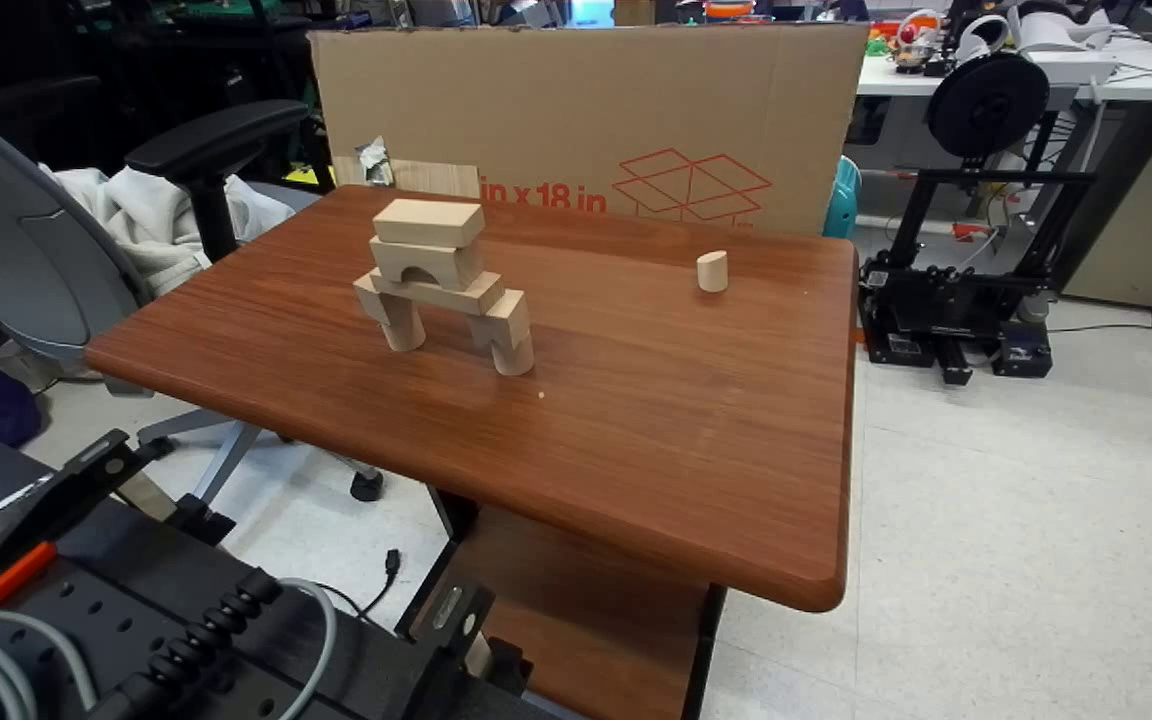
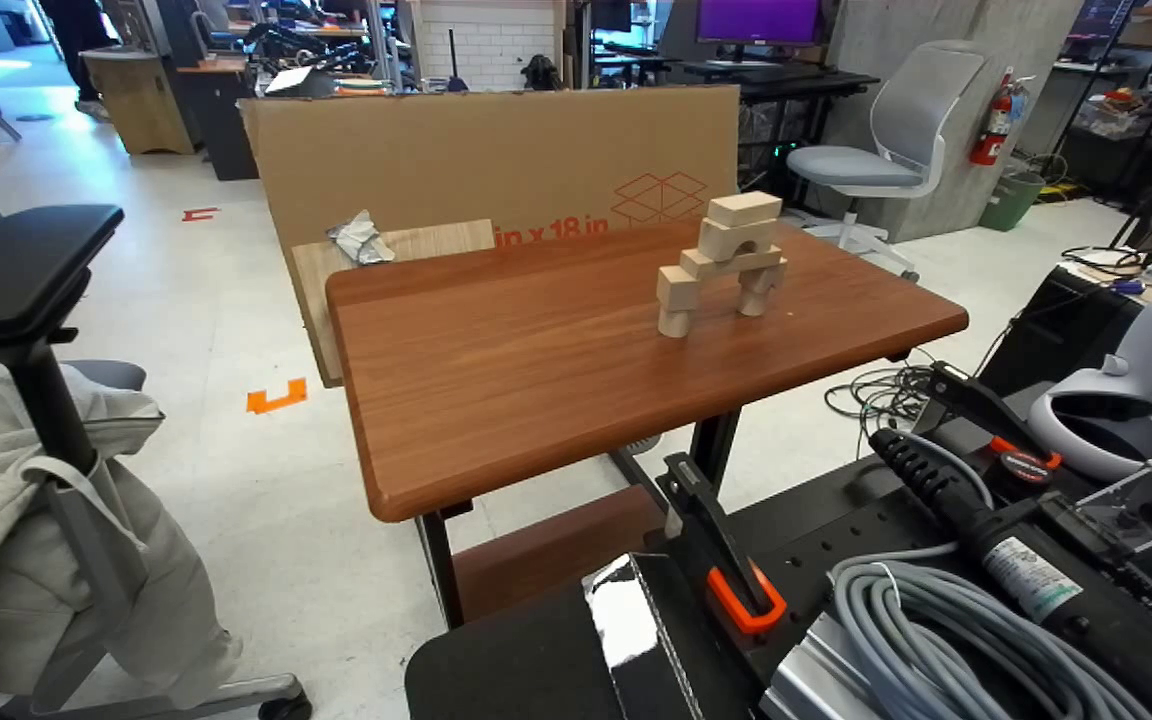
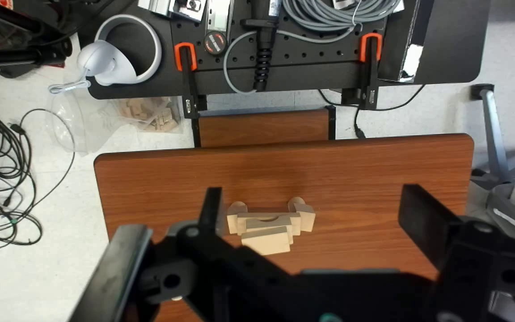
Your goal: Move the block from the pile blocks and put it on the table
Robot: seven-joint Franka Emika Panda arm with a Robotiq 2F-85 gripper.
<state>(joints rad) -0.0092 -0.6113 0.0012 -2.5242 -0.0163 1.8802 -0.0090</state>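
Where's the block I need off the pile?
In an exterior view, the block sits left of centre atop the pile blocks, directly on the arched piece; the loose stubby piece stands off to its right.

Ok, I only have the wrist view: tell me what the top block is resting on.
Observer: The top block rests flat on an arched piece whose opening faces down.
Operator: Next, say how the pile meets the table.
Observer: Like a bridge, it stands on two round legs set apart from each other.
Operator: Check past the table's far edge.
Observer: In both exterior views, a large cardboard panel stands there, rising higher than the table.
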